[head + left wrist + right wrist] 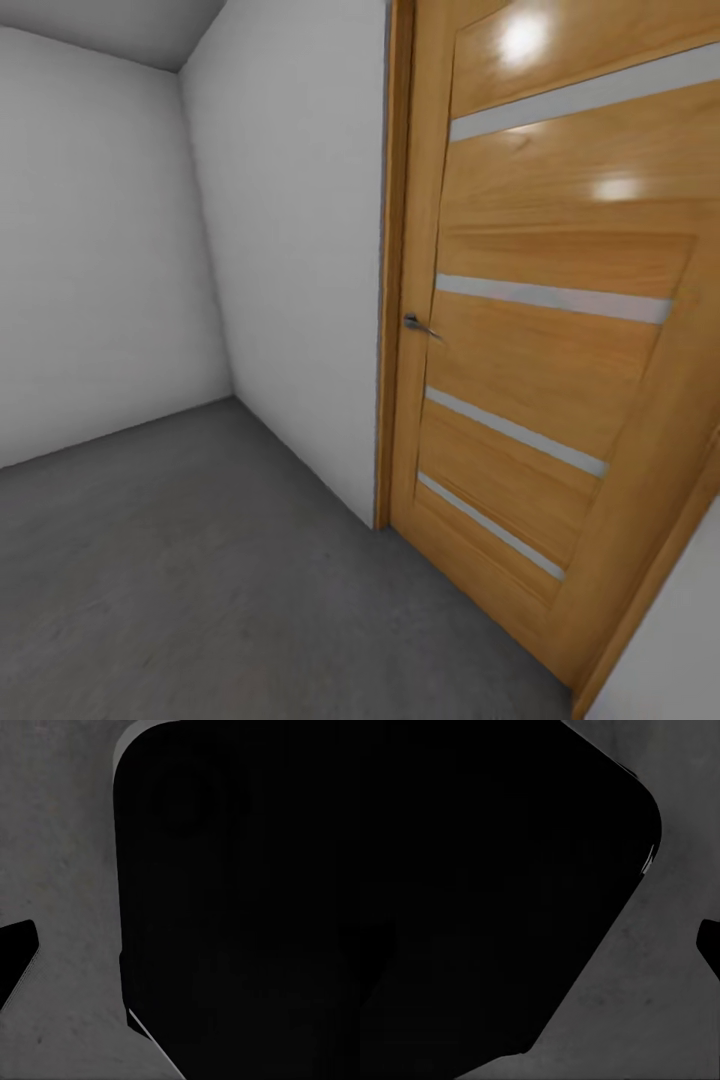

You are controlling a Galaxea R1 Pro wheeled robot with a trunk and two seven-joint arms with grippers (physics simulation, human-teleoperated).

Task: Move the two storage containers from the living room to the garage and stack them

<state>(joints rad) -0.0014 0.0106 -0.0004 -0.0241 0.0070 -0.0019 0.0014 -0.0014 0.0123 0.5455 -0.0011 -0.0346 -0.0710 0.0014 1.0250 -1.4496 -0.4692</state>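
No storage containers to point at here, so where they are can't be said from these views. The floor [200, 560] is dark grey mottled concrete, w/ plain pale walls [100, 250] meeting in a corner, so this reads as the garage side, probably a transit moment. Just right of the corner stands a wooden door [560, 350] w/ pale horizontal strips and a small metal handle [420, 325]; whether it's latched isn't clear.

Both wrist views look down at the same concrete past large black rounded shapes (prob. the robot's own body or base, too dark to say). A dark tip at the edge of each wrist view may be a finger, but whether either gripper is apart or together can't be told.

Judgement for doing this step well: turn the base slowly, keep clear of the door and wall, and get the head view onto whichever container comes next before moving an arm.
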